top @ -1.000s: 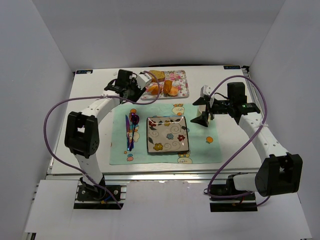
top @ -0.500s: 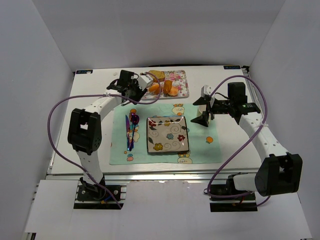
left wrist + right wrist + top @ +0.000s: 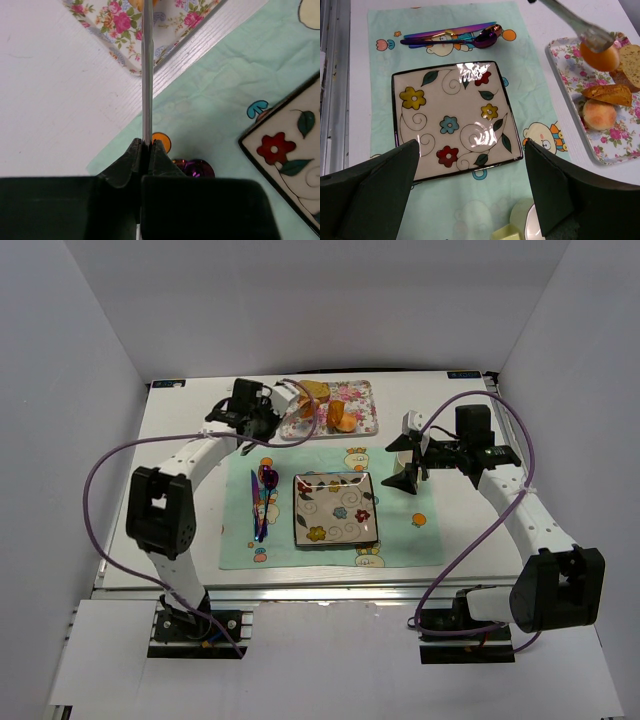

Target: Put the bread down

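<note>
My left gripper (image 3: 258, 417) is shut on metal tongs (image 3: 285, 398), seen edge-on in the left wrist view (image 3: 146, 75) between its fingertips (image 3: 146, 142). In the right wrist view the tongs (image 3: 575, 22) pinch a round orange bread roll (image 3: 599, 55) over the floral tray (image 3: 358, 400). More bread lies on the tray: a slice (image 3: 630, 57), a long piece (image 3: 609, 91) and a bun (image 3: 599, 114). The square flowered plate (image 3: 335, 508) sits empty on the green placemat (image 3: 400, 540). My right gripper (image 3: 408, 475) is open and empty, to the right of the plate (image 3: 455, 117).
A purple spoon and knife (image 3: 262, 502) lie on the placemat left of the plate, above it in the right wrist view (image 3: 455, 36). A pale yellow-green cup (image 3: 530, 222) sits under the right wrist. White walls enclose the table on three sides.
My left gripper has shifted slightly left with the tongs, staying by the tray's left end. The right arm has not moved.
</note>
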Tool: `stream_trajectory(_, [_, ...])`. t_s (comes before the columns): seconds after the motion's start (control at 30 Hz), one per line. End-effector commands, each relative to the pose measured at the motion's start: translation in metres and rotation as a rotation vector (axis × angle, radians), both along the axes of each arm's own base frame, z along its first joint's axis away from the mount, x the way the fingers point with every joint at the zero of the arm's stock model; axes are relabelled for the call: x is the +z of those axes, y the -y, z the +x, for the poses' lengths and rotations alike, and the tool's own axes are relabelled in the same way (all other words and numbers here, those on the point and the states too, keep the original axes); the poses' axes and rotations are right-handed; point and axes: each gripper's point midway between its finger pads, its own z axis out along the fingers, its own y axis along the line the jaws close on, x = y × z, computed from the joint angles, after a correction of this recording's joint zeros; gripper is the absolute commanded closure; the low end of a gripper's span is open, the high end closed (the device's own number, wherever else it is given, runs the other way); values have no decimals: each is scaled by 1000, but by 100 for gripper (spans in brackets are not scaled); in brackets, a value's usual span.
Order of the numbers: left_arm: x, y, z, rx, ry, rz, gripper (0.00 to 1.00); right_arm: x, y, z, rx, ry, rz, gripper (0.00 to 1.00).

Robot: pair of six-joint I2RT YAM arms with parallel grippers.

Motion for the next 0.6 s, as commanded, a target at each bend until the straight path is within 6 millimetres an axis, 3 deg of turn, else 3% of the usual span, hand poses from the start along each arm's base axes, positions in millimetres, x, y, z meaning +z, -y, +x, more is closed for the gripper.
stream_trajectory(0.0, [75, -3, -19, 17, 121, -99, 100, 14, 1, -6, 10, 17, 17, 11])
stream_trajectory(0.03, [91, -3, -32, 17, 130, -128, 100, 14, 1, -6, 9, 19, 15, 11])
stream_trajectory(0.1, [80, 3, -62, -4, 55, -187, 100, 13, 2, -7, 7, 15, 12, 11])
stream_trajectory(0.13, [95, 4, -78, -10, 69, -230, 100, 14, 2, -6, 6, 16, 11, 11])
stream_trajectory(0.17, [77, 6, -97, -14, 15, -247, 100, 13, 1, -7, 7, 12, 11, 11])
stream_trajectory(0.2, [75, 13, -112, -11, -18, -298, 100, 13, 2, -6, 3, 12, 9, 11])
stream_trajectory(0.23, [86, 15, -128, -18, -1, -332, 100, 14, 2, -6, 3, 14, 9, 11])
stream_trajectory(0.27, [66, 21, -149, -30, -55, -339, 100, 12, 2, -6, 1, 8, 6, 10])
stream_trajectory(0.3, [74, 27, -163, -24, -56, -391, 100, 12, 2, -6, 3, 3, 6, 11])
stream_trajectory(0.37, [51, 38, -194, -30, -148, -420, 100, 12, 2, -5, 5, 3, 1, 11])
stream_trajectory(0.47, [35, 50, -228, -41, -228, -435, 100, 12, 3, -3, 6, -2, -6, 11])
stream_trajectory(0.57, [20, 59, -247, -56, -268, -406, 100, 13, 2, -2, 7, -2, -5, 11])
